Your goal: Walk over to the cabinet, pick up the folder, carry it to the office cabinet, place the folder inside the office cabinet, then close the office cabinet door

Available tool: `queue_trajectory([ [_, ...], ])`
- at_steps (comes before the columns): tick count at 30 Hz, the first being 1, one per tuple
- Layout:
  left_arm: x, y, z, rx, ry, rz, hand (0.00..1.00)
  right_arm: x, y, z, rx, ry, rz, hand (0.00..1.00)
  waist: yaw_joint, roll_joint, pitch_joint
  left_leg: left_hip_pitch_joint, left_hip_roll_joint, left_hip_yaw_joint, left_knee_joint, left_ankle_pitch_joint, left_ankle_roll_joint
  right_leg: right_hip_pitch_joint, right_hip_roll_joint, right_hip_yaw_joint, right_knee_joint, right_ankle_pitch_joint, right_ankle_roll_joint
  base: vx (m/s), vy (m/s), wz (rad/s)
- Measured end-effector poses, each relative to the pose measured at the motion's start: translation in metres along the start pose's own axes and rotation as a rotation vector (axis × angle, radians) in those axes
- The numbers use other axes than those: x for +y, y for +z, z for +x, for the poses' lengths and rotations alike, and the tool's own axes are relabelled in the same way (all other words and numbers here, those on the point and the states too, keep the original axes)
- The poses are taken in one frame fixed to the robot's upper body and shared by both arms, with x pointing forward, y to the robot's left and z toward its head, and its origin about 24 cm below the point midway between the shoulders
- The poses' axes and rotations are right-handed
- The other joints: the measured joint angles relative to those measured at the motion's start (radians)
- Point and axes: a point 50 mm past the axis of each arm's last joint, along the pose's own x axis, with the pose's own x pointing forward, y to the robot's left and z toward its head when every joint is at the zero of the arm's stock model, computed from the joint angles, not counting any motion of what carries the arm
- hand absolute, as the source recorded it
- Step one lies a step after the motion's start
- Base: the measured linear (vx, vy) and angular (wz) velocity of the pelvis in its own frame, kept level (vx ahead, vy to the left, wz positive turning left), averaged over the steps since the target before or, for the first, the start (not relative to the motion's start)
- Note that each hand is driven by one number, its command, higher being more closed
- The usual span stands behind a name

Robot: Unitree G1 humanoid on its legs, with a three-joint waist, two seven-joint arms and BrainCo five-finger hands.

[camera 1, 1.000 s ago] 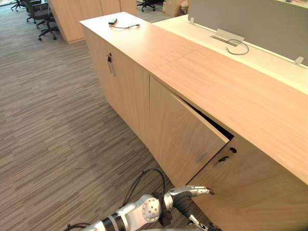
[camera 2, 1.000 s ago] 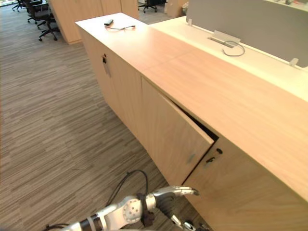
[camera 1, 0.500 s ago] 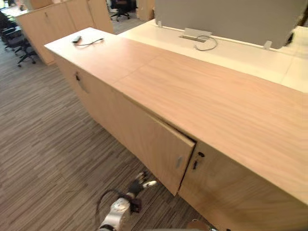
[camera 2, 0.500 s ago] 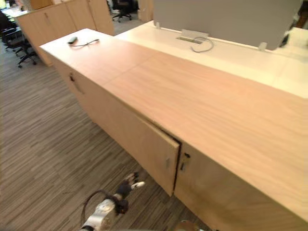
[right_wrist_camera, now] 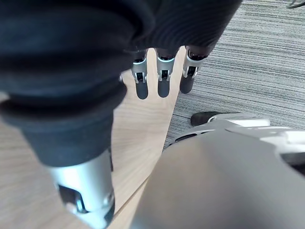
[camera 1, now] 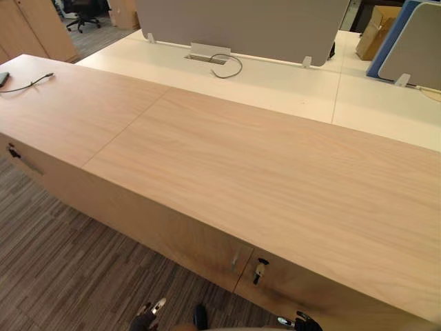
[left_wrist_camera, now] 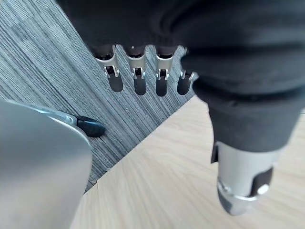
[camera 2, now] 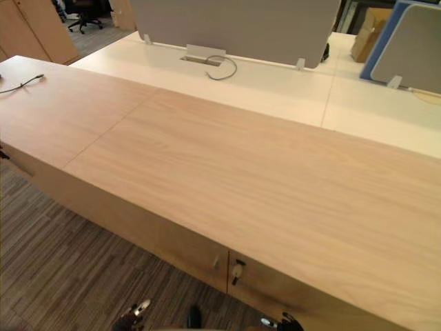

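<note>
Eye views: office cabinet (camera 1: 207, 158) runs across in front of me, pale wood top. Its door (camera 1: 172, 234) sits flush w/ the next panel, shut; key (camera 1: 260, 269) in the lock just beside the seam. Thin black cord (camera 1: 27, 84) on the top, far left. White desk (camera 1: 275, 76) & grey screen (camera 1: 255, 24) behind. My left hand (camera 1: 146, 316) and right hand (camera 1: 301, 321) hang low by the cabinet front.

L wrist view: my fingers (left_wrist_camera: 137, 83) hang relaxed, nothing in them, over carpet (left_wrist_camera: 47, 57) next to the wood.

R wrist view: fingers (right_wrist_camera: 162, 83) loose too, empty.

Folder: can't tell where it is.
</note>
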Motion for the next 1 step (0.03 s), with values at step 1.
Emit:
queue_trajectory([
  [1,0.0049,-0.0051,-0.0021,0.017,0.019,0.003,0.00,-0.0004,-0.0049,-0.0006,0.014,-0.007,0.031,0.00,0.000,-0.001,-0.003,0.020,0.001,0.007,-0.017,0.001,-0.001,0.016,0.003,0.003,-0.008,0.000,0.001,0.07,-0.001,-0.08],
])
